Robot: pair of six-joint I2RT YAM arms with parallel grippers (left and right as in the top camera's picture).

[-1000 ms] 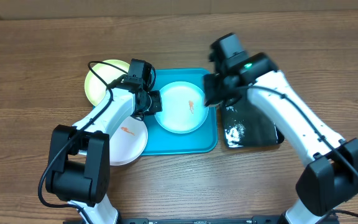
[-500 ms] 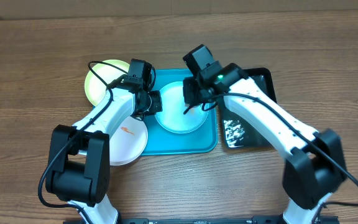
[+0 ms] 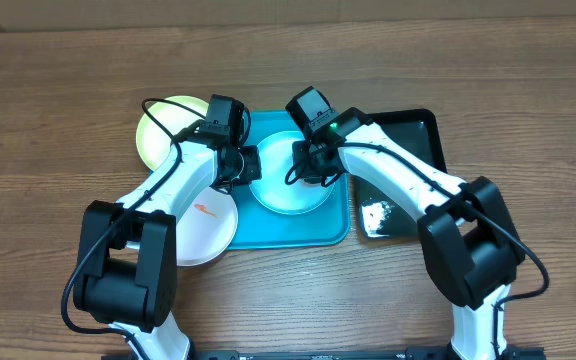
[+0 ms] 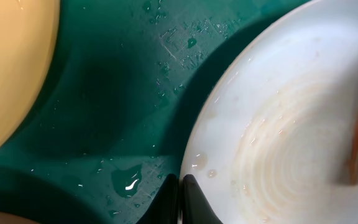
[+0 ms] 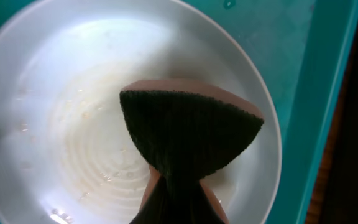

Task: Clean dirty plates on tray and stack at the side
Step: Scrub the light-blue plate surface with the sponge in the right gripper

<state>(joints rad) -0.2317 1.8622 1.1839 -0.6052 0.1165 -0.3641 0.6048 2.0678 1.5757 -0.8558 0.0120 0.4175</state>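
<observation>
Where overhead hides it | right wrist: sponge (image 5: 188, 134) just above plate (image 5: 61, 81)

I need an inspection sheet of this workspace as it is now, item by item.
surface: wooden table.
job's things: tray wet with droplets; pale blue plate wet, on tray; yellow-green plate and orange-smeared white plate left of tray.
clutter: black tray, wet patch, right of tray.
grippers: left gripper shut on pale blue plate's rim; right gripper shut on sponge, just above that plate.
cables: black cable loops above yellow-green plate.
surroundings: nothing seen.
</observation>
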